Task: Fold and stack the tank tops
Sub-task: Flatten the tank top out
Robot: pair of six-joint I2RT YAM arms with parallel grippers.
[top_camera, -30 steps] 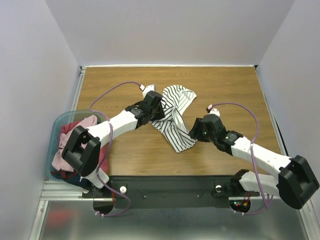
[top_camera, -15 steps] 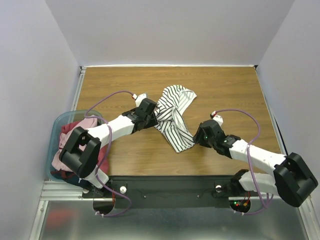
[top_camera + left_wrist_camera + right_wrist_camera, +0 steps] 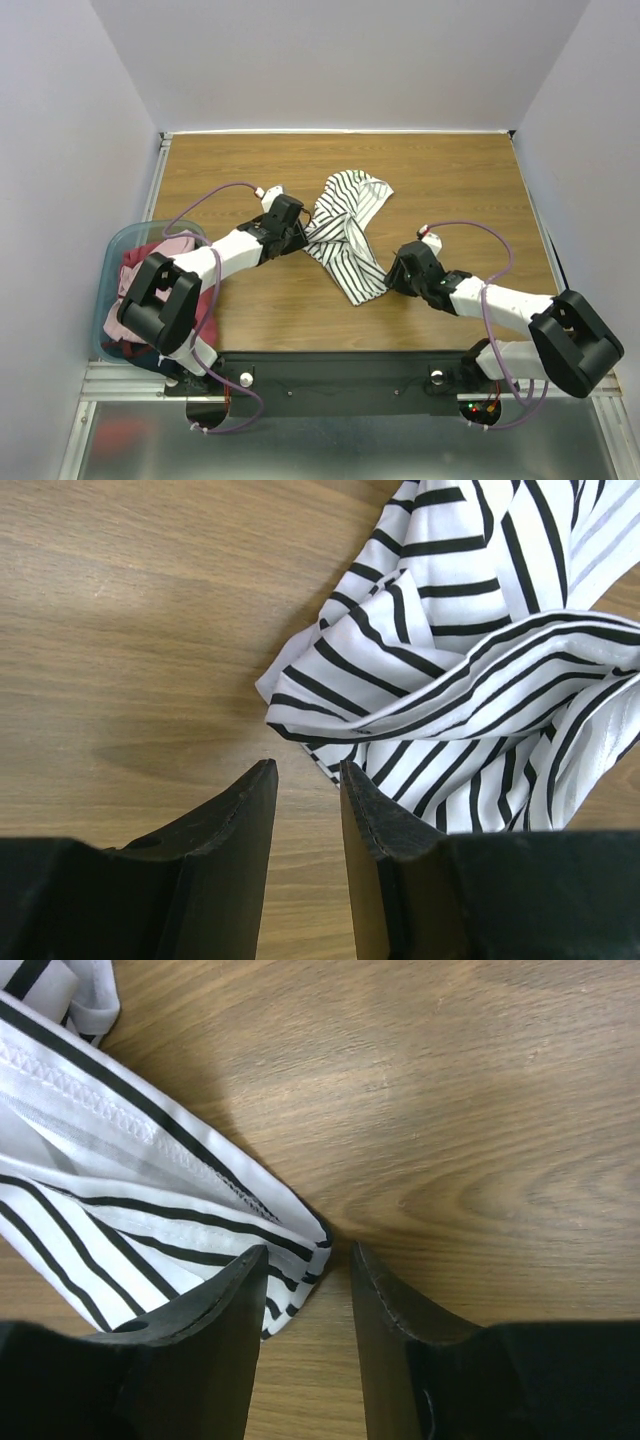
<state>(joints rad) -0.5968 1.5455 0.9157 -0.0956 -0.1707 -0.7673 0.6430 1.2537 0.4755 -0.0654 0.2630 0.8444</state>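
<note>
Pale walls enclosed a wooden table.

Container: one translucent blue tub, at the table's left edge toward the near-left corner. Contents: pink top, crumpled, along the tub's left side and far rim; dark red top, bunched beside it; navy top, only a dark patch showing at the near end. The left arm hid part of the heap.

Loose item: striped top, white with thin black stripes, lay rumpled and twisted near the table's middle, one end toward the far edge, the other running toward the near edge.

Left gripper: low over the wood at the striped top's left side. Fingers stood a narrow gap apart, nothing between them; the cloth's folded edge lay just beyond the tips.

Right gripper: low at the striped top's near-right end. Fingers stood a narrow gap apart, not clamped; the hemmed corner lay at the left fingertip, reaching the gap's mouth.
</note>
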